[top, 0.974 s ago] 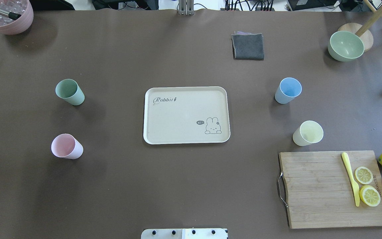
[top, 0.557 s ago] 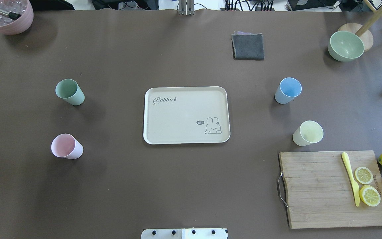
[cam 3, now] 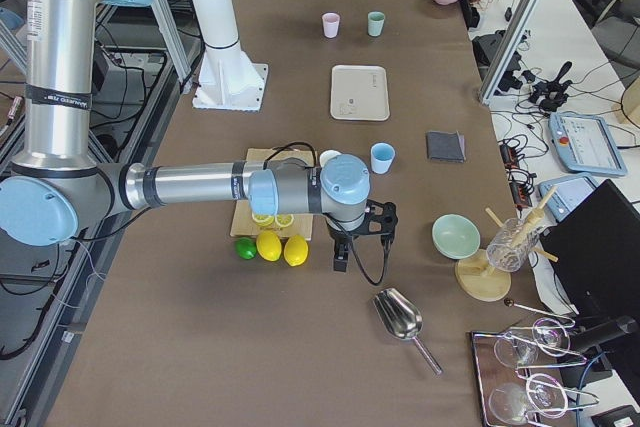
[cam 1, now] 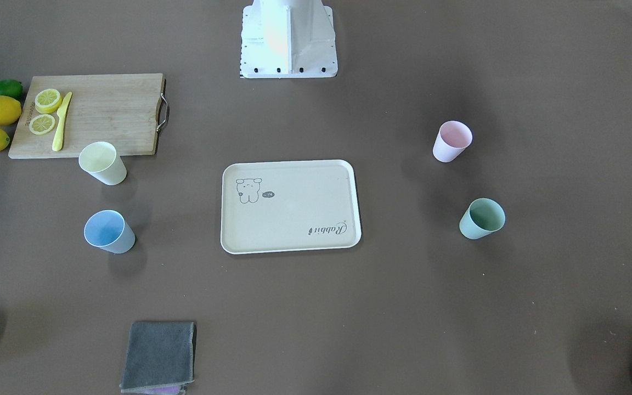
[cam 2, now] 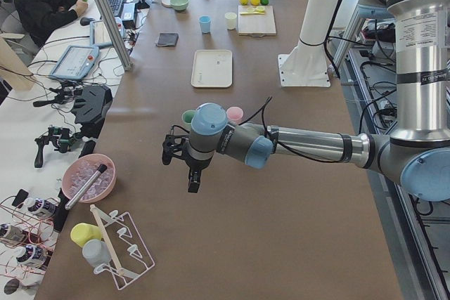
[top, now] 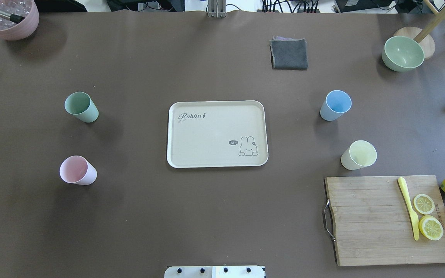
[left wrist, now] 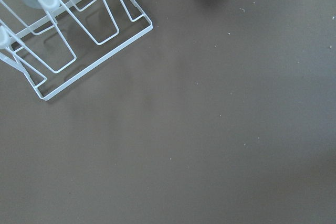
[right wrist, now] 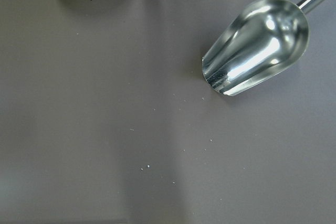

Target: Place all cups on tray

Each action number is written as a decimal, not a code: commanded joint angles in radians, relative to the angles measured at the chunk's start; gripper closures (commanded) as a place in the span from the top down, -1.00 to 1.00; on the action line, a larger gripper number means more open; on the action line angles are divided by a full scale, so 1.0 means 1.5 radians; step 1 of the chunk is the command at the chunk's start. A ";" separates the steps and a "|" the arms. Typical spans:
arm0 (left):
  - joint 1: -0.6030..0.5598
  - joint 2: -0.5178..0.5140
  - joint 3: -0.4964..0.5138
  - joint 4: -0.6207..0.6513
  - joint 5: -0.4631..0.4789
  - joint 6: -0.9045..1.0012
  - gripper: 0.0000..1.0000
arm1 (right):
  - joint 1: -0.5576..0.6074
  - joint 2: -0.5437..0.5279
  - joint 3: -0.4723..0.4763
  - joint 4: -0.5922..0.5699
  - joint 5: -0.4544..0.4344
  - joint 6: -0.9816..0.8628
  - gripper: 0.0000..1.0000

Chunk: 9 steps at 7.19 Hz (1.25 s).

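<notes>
Front-facing view: the cream tray [cam 1: 294, 211] lies flat mid-table [cam 1: 404, 307], its whole printed face showing. All four cups stand upright, mouths up, on the table and well apart from the tray. The pale yellow cup [cam 1: 102, 163] and light blue cup [cam 1: 108, 231] are on the robot's right side, the pale pink cup [cam 1: 451, 141] and mint green cup [cam 1: 481, 218] on its left. The yellow one sits just beside the cutting board [cam 1: 107, 115]; contact cannot be told. A folded grey cloth [cam 1: 158, 355] lies toward the operators' edge. Overhead view: same layout, tray between the two pairs; pink is nearer the robot than mint, yellow nearer than blue. The green bowl [top: 403, 53] is at the far right, the pink pot [top: 8, 19] at the far left corner. Exterior left view: the left gripper [cam 2: 184, 166] hangs above the table on the near arm, fingers pointing down. It is between the pink and mint cups and the wire rack [cam 2: 116, 247], touching nothing; how wide the claw stands cannot be told. Exterior right view: the right gripper [cam 3: 365, 237] hangs above the table between the cutting board and the metal scoop [cam 3: 400, 315], holding nothing visible; claw width cannot be told. Left wrist view: brown table, a corner of the wire rack, the pot's rim at the top edge. Right wrist view: brown table, the scoop lying with its mouth toward the centre, the bowl's edge at the top left.
</notes>
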 commanded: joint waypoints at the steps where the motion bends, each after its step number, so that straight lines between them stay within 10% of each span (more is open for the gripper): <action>1: 0.031 -0.048 0.013 -0.043 -0.002 -0.021 0.96 | -0.056 0.037 0.039 0.001 0.020 0.106 0.99; 5: 0.055 -0.046 -0.006 -0.064 -0.019 -0.121 0.96 | -0.213 0.112 0.079 0.008 -0.030 0.241 1.00; 9: 0.068 -0.040 -0.016 -0.063 -0.010 -0.143 0.96 | -0.383 0.065 0.066 0.245 -0.125 0.487 1.00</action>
